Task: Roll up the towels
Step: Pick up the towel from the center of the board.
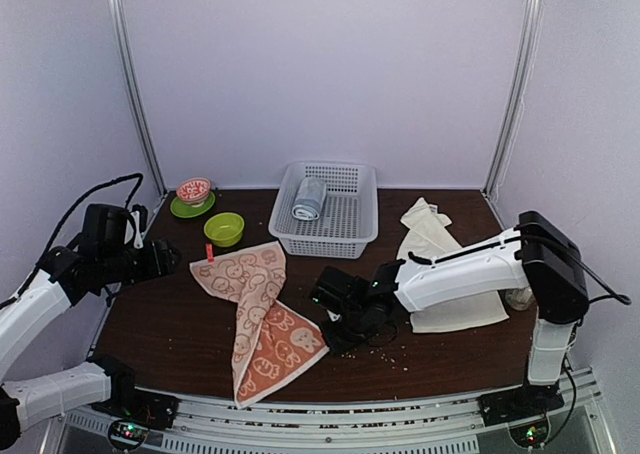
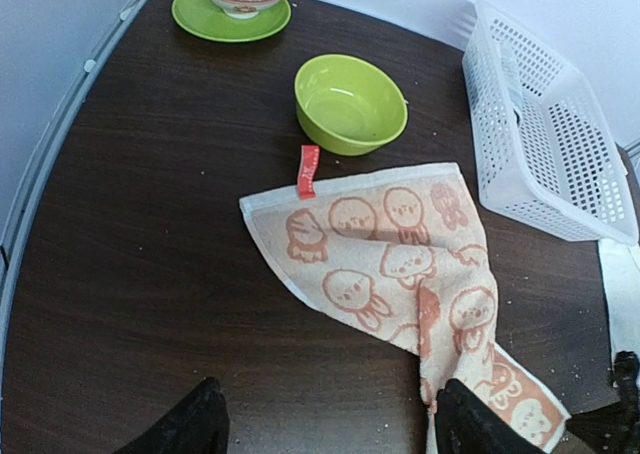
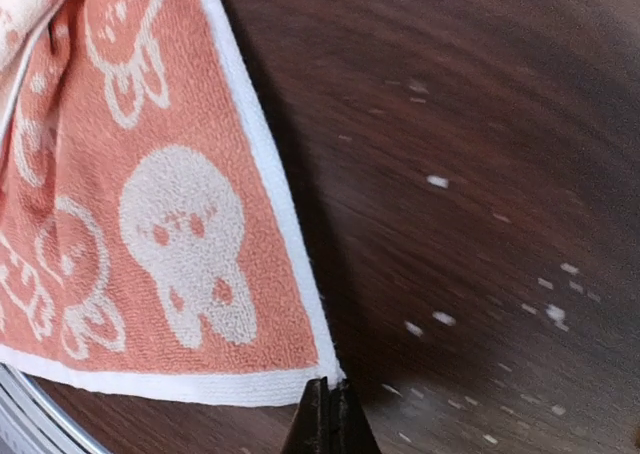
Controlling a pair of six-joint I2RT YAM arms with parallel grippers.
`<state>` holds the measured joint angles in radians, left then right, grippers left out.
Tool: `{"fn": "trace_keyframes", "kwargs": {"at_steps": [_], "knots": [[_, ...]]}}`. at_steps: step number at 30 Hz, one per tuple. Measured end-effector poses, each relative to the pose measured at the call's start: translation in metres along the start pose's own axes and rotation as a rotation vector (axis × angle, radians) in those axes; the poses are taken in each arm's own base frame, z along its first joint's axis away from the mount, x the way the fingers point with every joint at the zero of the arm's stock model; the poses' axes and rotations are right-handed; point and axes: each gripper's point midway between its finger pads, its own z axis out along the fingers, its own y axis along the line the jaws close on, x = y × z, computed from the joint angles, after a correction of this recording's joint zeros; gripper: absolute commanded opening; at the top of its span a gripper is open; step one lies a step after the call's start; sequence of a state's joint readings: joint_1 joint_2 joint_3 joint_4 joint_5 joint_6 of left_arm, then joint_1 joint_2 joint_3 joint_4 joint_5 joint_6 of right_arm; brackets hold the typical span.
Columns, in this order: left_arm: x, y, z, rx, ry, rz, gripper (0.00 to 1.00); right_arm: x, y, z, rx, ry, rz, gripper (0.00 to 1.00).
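Lying rumpled on the dark table, the salmon-orange towel extends from beside the green bowl toward the near edge. The right gripper has its fingers pressed together at the towel's near right corner; whether cloth is pinched cannot be told. The cream-white towel lies crumpled at the right, partly under the right arm. The left gripper hovers over the table, fingers spread wide, holding nothing.

Overhead rear view of whole table; both wrist views close, sharing the orange towel.
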<state>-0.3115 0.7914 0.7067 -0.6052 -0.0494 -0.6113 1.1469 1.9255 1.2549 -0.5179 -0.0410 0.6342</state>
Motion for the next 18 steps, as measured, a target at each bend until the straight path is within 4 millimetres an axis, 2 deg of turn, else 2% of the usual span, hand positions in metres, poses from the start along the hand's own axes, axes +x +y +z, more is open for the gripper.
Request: {"fn": "trace_keyframes", "kwargs": {"at_steps": [1,3,5,7,9,11,13,15,17,18], "knots": [[0.000,0.001,-0.001,-0.005,-0.003,0.001,0.73,0.002,-0.010,-0.011,0.020,-0.011,0.002,0.00],[-0.002,0.002,-0.002,-0.011,-0.012,0.005,0.73,-0.004,-0.025,-0.048,0.036,-0.076,0.002,0.00],[-0.002,0.002,-0.001,-0.012,-0.012,0.010,0.73,-0.020,-0.029,-0.092,0.014,-0.182,-0.001,0.00],[-0.001,-0.001,0.002,0.002,0.000,0.011,0.73,-0.040,-0.034,-0.154,-0.035,-0.339,-0.001,0.00],[0.001,-0.007,0.008,0.025,0.020,0.012,0.73,-0.041,-0.040,-0.189,-0.062,-0.422,0.000,0.00],[0.005,-0.015,0.016,0.051,0.044,0.024,0.73,-0.027,-0.050,-0.193,-0.059,-0.426,-0.007,0.00],[0.016,-0.030,0.028,0.081,0.090,0.056,0.73,0.001,-0.064,-0.177,-0.037,-0.368,-0.022,0.00],[0.029,-0.042,0.037,0.101,0.134,0.088,0.73,0.037,-0.081,-0.146,0.013,-0.260,-0.040,0.00],[0.043,-0.054,0.047,0.118,0.181,0.121,0.73,0.071,-0.096,-0.126,0.053,-0.163,-0.054,0.00],[0.049,-0.060,0.052,0.124,0.204,0.136,0.72,0.081,-0.102,-0.122,0.067,-0.137,-0.057,0.00]]}}
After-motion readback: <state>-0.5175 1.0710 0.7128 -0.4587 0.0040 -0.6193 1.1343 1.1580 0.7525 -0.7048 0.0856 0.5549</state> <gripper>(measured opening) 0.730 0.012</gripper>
